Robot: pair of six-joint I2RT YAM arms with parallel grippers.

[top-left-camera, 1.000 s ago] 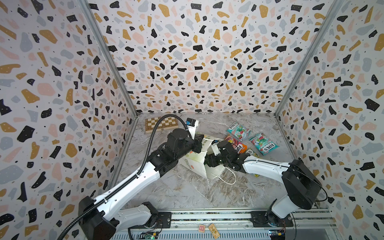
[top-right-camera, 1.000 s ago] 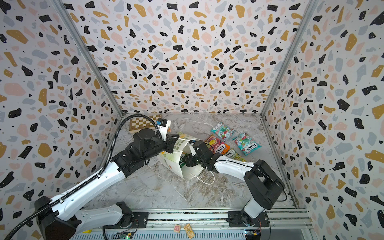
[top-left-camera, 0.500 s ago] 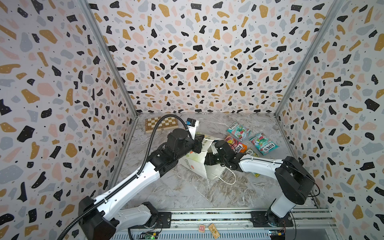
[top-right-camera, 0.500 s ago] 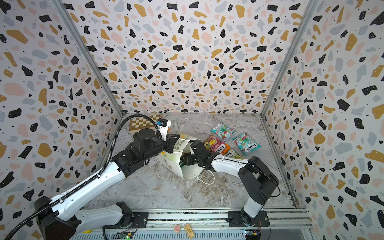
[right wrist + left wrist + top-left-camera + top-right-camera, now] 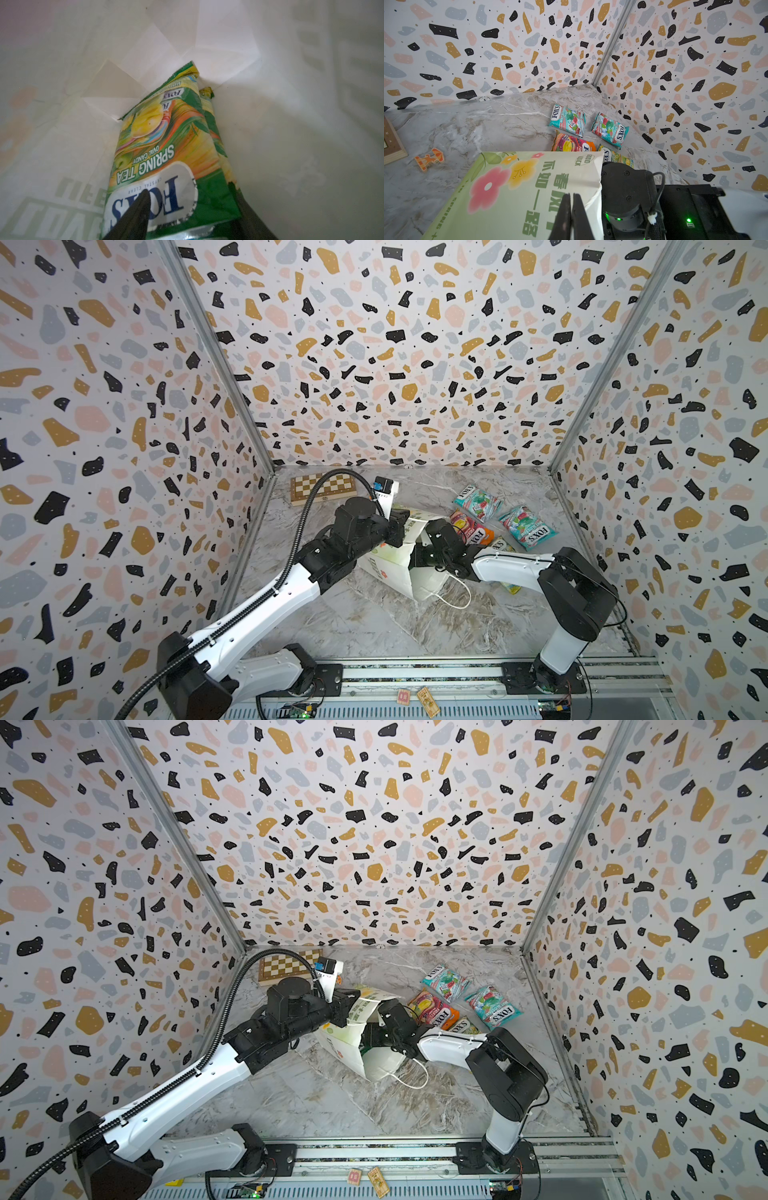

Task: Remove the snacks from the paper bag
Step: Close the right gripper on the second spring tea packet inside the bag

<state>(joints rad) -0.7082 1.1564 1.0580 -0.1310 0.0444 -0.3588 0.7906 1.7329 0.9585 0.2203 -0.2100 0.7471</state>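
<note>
White paper of the paper bag (image 5: pixel 388 570), tipped over on the worktop (image 5: pixel 374 626) with its mouth toward the right arm, is pinched at the raised wall by the left pincer (image 5: pixel 571 209), whose jaws are pressed together. Inside, the right pincer (image 5: pixel 191 195) is set astride the near short end of a green-yellow packet (image 5: pixel 166 135). Its jaws are seen partly apart, and a firm grip cannot be told. The packet's long axis runs straight ahead of that pincer toward the bag's bottom, with a second packet (image 5: pixel 209 108) tucked behind. A straight pull back through the mouth is judged to be needed. Four packets (image 5: pixel 478 502) are already laid out beyond the bag.
</note>
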